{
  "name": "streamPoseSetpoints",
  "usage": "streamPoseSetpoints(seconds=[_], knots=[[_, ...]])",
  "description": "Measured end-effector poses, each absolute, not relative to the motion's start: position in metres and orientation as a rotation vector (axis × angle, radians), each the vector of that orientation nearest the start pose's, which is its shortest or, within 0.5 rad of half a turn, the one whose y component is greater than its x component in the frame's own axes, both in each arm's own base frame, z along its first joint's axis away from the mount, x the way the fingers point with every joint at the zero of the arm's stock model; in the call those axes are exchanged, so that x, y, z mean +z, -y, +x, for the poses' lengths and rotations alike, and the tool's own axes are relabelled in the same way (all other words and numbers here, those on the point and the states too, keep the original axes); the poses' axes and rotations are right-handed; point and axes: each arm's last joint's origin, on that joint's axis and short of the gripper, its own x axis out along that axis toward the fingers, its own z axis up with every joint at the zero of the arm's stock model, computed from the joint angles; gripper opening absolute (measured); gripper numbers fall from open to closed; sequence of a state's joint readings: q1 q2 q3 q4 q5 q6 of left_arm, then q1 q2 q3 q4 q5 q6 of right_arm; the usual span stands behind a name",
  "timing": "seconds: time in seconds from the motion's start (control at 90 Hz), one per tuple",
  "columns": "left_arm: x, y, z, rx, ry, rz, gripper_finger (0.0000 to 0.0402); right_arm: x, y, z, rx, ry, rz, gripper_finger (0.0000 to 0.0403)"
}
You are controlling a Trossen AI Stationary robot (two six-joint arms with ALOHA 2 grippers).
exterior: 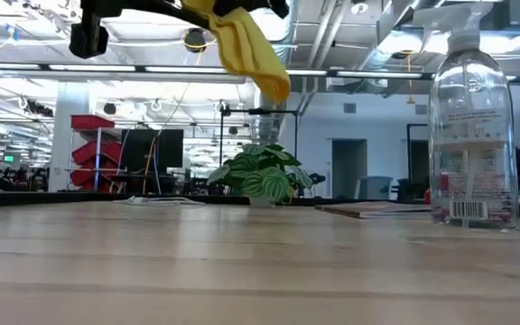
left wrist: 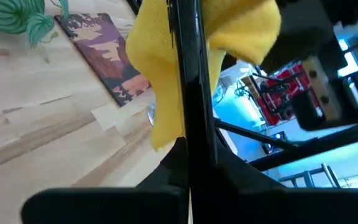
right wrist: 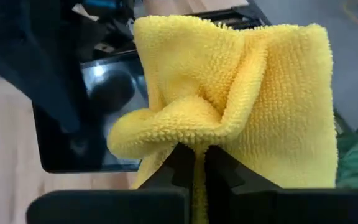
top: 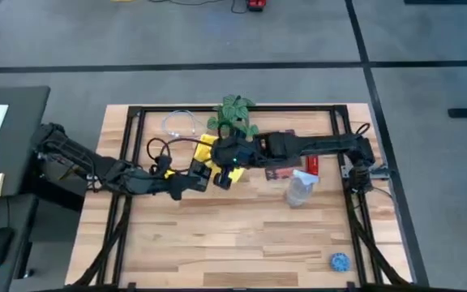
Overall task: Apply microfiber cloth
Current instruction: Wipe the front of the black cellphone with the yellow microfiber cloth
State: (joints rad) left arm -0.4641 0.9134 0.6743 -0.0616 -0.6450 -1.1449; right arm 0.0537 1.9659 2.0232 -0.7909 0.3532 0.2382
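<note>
The bright yellow microfiber cloth is bunched in my right gripper, which is shut on it above the table's middle. My left gripper comes from the table's left and is shut on a black phone. The left wrist view shows the phone edge-on. The cloth shows on both sides of the phone's far end. In the low view the cloth hangs high above the tabletop. My left gripper pinches the black phone between its two fingers at its near end. The phone runs straight out from the fingers, edge-on to the wrist camera and lifted clear of the table. My right gripper pinches a gathered fold of several layers of the cloth between its two fingers. The cloth bulges out past the fingertips, next to the phone's screen, and a corner hangs free below, clear of the table.
A clear spray bottle stands right of the grippers, and a red object lies by it. A potted plant and a brown book are toward the far edge. A small blue ball lies near the front right.
</note>
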Motion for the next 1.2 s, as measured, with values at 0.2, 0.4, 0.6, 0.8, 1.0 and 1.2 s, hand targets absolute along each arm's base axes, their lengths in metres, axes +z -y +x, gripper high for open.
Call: streamPoseSetpoints(seconds=[0.2,0.4,0.6,0.8,1.0,1.2], knots=[[0.287,0.074,0.185,0.272,-0.132,-0.971,0.0006,0.358,-0.045,0.439,-0.285,-0.616,0.084,0.0],[0.288,0.075,0.185,0.256,-0.125,-0.963,0.0006,0.345,-0.081,0.448,-0.18,-0.609,0.092,0.0],[0.288,0.075,0.185,0.265,-0.119,-0.966,0.0006,0.345,-0.073,0.448,-0.186,-0.622,0.073,0.0],[0.289,0.074,0.185,0.285,-0.099,-0.98,0.0006,0.355,-0.032,0.447,-0.242,-0.598,0.108,0.0],[0.287,0.074,0.185,0.282,-0.118,-1.012,0.0006,0.362,0.002,0.446,-0.323,-0.567,0.163,0.0],[0.287,0.075,0.184,0.278,-0.125,-1.007,0.0006,0.364,0.004,0.449,-0.251,-0.539,0.2,0.0]])
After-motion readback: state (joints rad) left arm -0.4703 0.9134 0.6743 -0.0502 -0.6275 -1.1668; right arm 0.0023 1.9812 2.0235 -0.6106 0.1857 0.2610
